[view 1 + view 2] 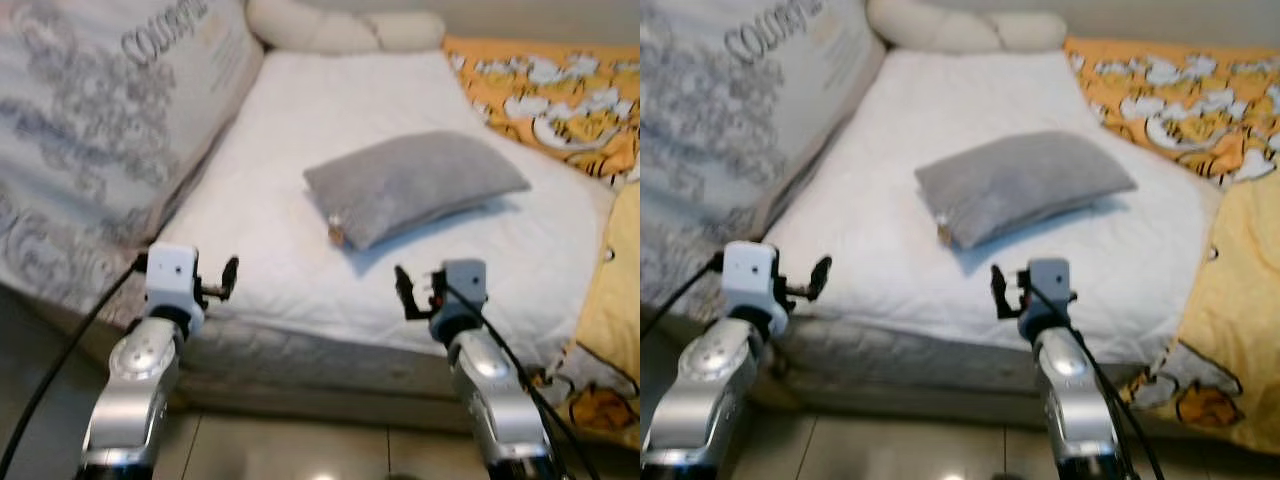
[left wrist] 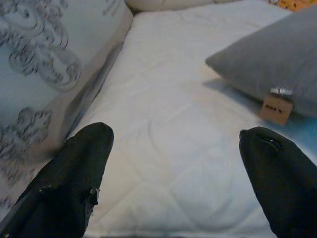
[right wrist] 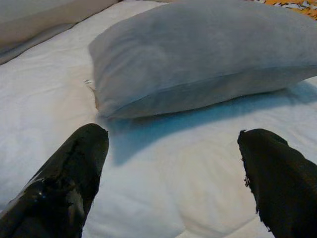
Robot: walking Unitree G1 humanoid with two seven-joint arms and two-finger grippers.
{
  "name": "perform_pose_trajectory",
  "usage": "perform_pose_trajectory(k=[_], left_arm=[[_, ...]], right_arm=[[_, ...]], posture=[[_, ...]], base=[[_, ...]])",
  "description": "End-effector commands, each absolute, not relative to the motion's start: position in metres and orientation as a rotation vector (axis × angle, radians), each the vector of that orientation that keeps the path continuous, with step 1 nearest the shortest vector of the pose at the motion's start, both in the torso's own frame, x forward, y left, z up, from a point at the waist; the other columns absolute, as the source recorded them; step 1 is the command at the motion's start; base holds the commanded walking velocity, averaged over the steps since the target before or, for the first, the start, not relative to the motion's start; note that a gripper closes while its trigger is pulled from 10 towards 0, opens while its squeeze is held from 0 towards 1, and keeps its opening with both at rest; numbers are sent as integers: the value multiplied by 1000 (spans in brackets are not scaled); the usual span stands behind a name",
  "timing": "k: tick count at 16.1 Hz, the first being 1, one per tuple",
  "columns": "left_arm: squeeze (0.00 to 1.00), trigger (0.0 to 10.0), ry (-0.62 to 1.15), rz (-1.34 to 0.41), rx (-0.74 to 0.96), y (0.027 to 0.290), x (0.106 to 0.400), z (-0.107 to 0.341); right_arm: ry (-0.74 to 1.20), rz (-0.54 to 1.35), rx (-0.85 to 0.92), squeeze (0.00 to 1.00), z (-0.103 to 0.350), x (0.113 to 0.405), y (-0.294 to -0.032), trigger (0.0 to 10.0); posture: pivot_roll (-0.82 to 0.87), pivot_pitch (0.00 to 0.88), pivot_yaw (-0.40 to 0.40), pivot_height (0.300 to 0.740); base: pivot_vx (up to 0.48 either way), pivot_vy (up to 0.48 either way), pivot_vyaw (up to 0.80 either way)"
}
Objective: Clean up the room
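Your left gripper (image 2: pixel 176 173) and right gripper (image 3: pixel 173 173) hover spread, empty, at the bed's (image 1: pixel 300 130) front edge; pillow (image 1: pixel 415 185) lies mid-bed.

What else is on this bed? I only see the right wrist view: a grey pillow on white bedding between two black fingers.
Observer: An orange blanket printed with white cartoon figures lies along the bed's right side.
Operator: Anything on the other side?
Observer: A big patterned cushion leans along the left edge of the white mattress.
Operator: Does the pillow have anything on it?
Observer: A small tan tag hangs from the grey pillow at its near corner.
Operator: Where is the other hand?
Observer: The left hand is raised before the bed's front edge, open like the right hand.
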State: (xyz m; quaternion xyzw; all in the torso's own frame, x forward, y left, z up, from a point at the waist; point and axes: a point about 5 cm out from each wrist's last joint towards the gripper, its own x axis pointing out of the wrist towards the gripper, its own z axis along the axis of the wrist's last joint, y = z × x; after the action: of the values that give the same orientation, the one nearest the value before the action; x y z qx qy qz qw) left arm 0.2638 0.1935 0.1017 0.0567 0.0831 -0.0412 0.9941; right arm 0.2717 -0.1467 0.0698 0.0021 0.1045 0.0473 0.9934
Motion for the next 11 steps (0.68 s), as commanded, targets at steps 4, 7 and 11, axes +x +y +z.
perform_pose_trajectory(k=[4, 7, 11], left_arm=[[0, 10000, 169, -107, 95, 189, 266, 104], [0, 10000, 168, -107, 100, 189, 266, 104], [0, 10000, 167, -109, 102, 189, 267, 105]], right_arm=[[181, 78, -11, 0, 77, 274, -153, 10000], [183, 78, -10, 0, 77, 274, -153, 10000], [188, 75, -10, 0, 76, 274, -152, 10000]], posture=[[-44, 0, 38, 740], [-44, 0, 39, 740], [-41, 0, 39, 740]], base=[[337, 0, -400], [340, 0, 0], [338, 0, 0]])
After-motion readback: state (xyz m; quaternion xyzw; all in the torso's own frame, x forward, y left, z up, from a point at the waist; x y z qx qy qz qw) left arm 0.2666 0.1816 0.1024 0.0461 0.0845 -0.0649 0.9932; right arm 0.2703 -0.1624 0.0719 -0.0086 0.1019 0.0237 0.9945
